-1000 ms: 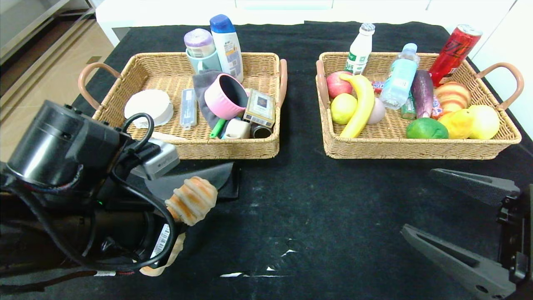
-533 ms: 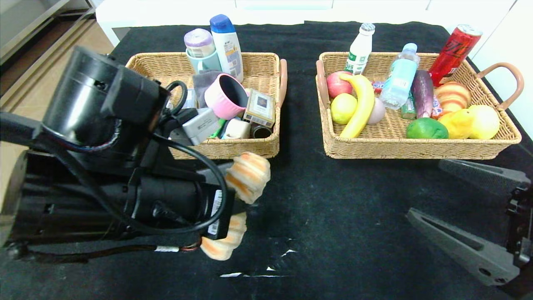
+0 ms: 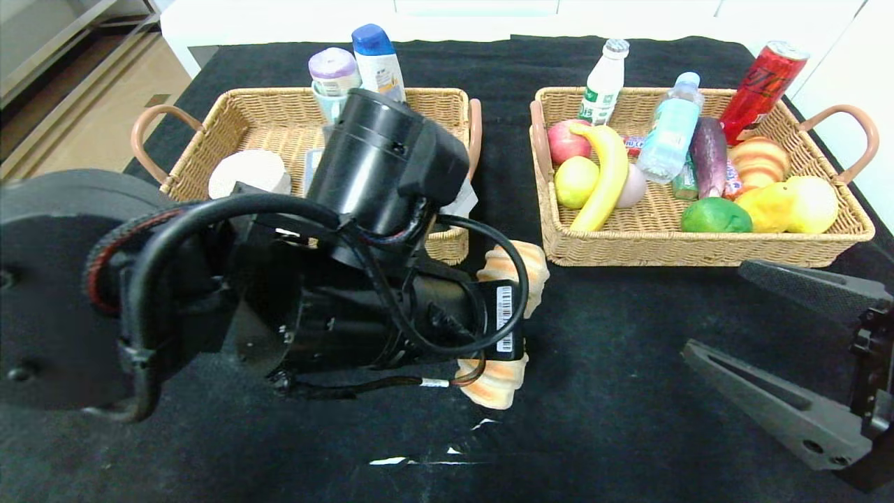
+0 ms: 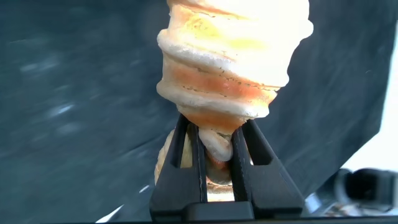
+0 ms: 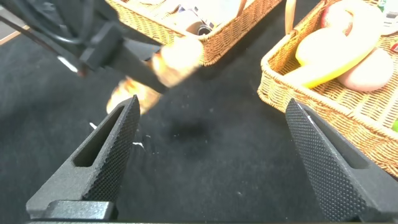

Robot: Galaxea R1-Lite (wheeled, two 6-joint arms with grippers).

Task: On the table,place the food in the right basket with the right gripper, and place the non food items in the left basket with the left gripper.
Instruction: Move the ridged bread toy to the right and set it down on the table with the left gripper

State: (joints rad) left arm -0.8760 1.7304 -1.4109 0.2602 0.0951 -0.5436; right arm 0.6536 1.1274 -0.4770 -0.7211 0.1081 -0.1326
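Note:
My left gripper (image 4: 217,122) is shut on the ridged orange-and-cream bread roll (image 4: 230,62) and holds it above the black table (image 3: 594,391), just in front of the gap between the two baskets. In the head view the roll (image 3: 515,267) sticks out past the left arm, which hides the fingers. My right gripper (image 3: 716,309) is open and empty at the front right, before the right basket (image 3: 698,253); it also shows in the right wrist view (image 5: 211,106). A banana (image 3: 607,175) and a water bottle (image 3: 670,133) lie in the right basket. The pink saucepan, card box and glasses case are hidden behind the left arm.
The left basket (image 3: 209,119) holds a white round tub (image 3: 248,175) and bottles (image 3: 377,59) at its back. The right basket is crowded with fruit, another striped roll (image 3: 758,159), a red can (image 3: 765,80) and a white bottle (image 3: 602,82).
My left arm has swung from the front left to the right and slightly away from me, carrying the bread roll toward the gap between the baskets. My right gripper has barely moved.

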